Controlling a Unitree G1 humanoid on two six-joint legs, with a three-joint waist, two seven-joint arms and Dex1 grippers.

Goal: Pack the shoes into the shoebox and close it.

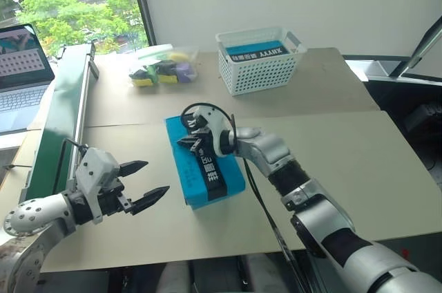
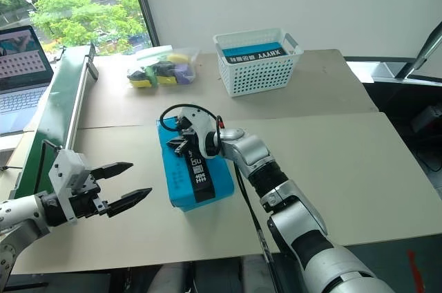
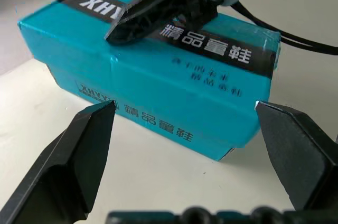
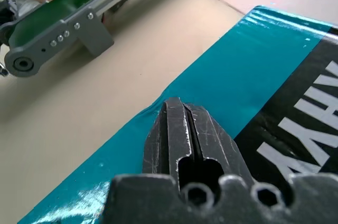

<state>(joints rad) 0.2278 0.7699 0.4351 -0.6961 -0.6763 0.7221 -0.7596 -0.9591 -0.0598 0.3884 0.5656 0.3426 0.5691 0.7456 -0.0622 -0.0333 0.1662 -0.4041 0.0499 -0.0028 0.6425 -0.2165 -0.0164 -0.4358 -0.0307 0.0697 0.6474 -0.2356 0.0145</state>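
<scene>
Step in hand, as judged: pressing the lid of the shoebox (image 1: 204,164) home. Lid already down; shoes presumably inside, not to be confirmed from outside.

Right pincer (image 1: 193,142) shut tight, fingers together with nothing between them, tips resting on or just over the lid's blue margin beside the black stripe (image 3: 211,42), toward the far end of the box. Contact likely but not certain.

Left pincer (image 1: 143,186) spread wide, empty, hovering above the bench (image 1: 359,168) just beside the box's long left side, apart from it.

To finish well: press straight down, not sideways, lest the light carton skate across the bench. Work along the free long edge, checking the front flap for gaping; near corner in the left wrist view appears slightly lifted from the bench. Bring the open left pincer against the side wall as a stop if the box shifts.

Condition of the box: cyan-blue cardboard, rectangular, stripe with white lettering running lengthwise, small yellow duck emblem at one end. Lying flat, mid-bench, slightly askew. White lattice basket (image 1: 259,61) well apart, at the far edge.
</scene>
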